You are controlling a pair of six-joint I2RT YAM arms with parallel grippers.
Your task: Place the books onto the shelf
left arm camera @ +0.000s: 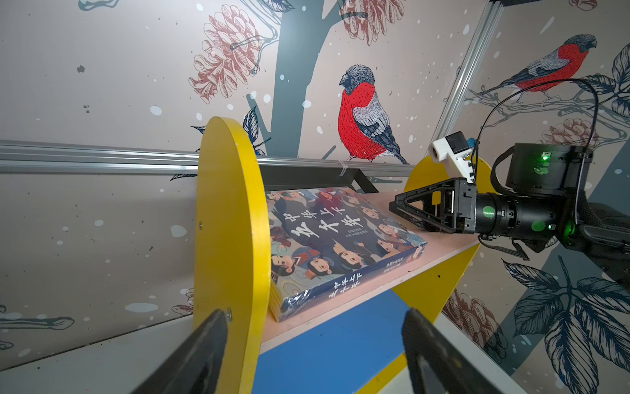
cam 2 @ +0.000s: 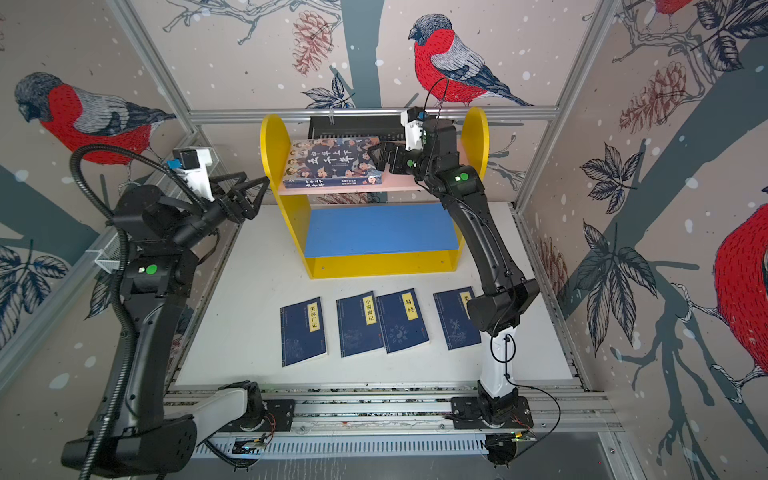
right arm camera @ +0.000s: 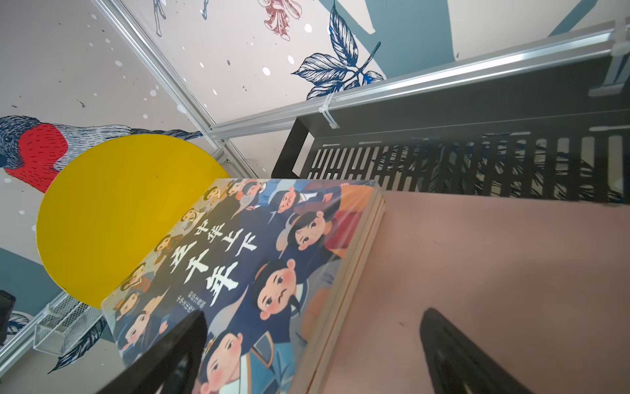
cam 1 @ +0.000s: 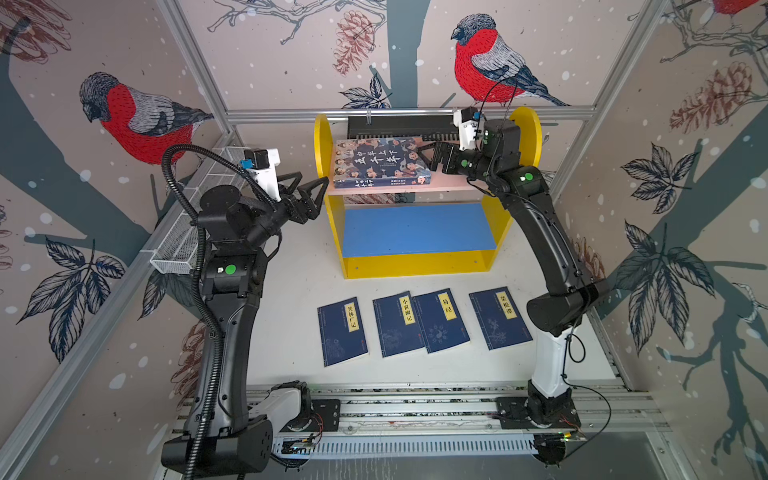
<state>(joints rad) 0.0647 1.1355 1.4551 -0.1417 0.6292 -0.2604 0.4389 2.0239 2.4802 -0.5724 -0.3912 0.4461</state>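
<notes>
Books wait in two places in both top views. The thick illustrated book lies flat on the pink upper board of the shelf, tucked against the yellow side nearest the left arm. Four thin navy books lie face up in a row on the white table in front, the middle two touching. The right gripper hangs wide open and empty just beside the thick book's free edge. The left gripper, also spread and holding nothing, hovers outside the shelf's near side. The blue lower board is bare.

From the left wrist, the thick book sits flat with its spine to the front. The right gripper is level with it above the pink board, clear of the cover.

From the right wrist, the open fingers straddle the book's page edge, one over the cover and one over bare board, which suggests a release or a nudge. A black vented tray stands behind the shelf. Four books appear left to shelve.
</notes>
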